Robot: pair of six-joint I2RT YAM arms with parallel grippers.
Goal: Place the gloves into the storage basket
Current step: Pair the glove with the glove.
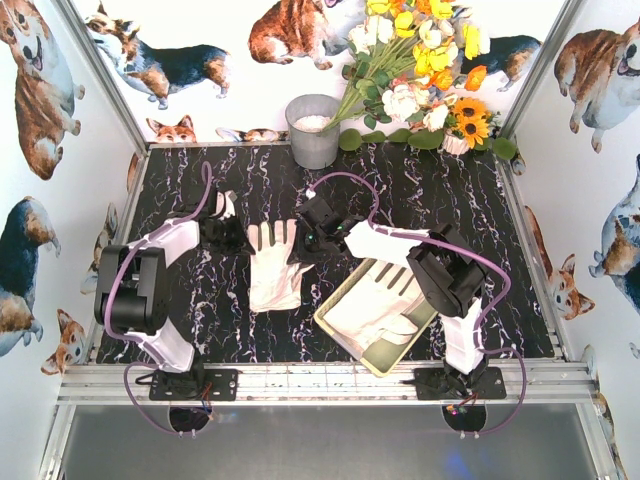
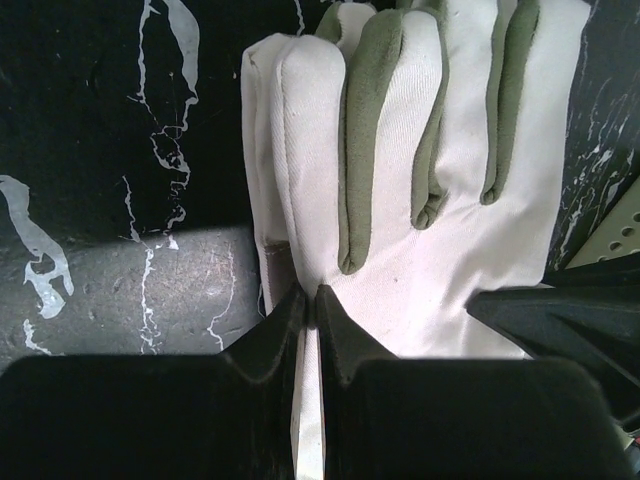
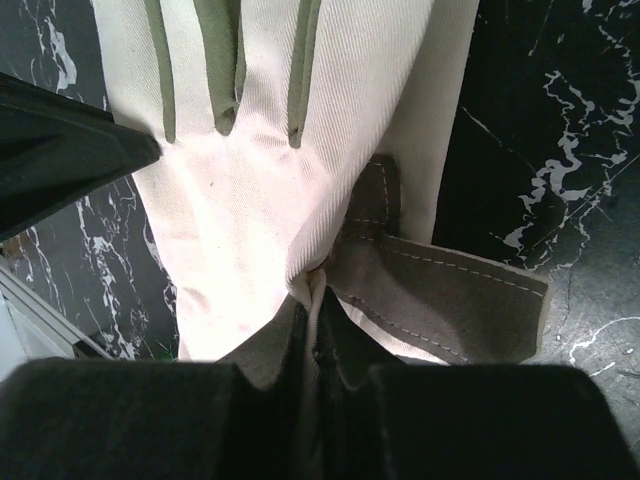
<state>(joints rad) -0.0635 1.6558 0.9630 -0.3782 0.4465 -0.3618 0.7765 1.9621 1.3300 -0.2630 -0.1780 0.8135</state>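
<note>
Left hand (image 2: 310,305) and right hand (image 3: 318,298) both pinch the glove (image 1: 276,275), its length running near-to-far, fingers far.

A staged robot test booth: aluminium frame (image 1: 320,381), corgi-print walls (image 1: 230,100), marble-pattern table (image 1: 240,180), flower bouquet (image 1: 420,60).

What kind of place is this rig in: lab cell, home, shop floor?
Probably a staged robot test cell, not a real home: aluminium frame rail along the near edge, corgi-print wall panels, and a marble-pattern tabletop dressed with flowers.
</note>
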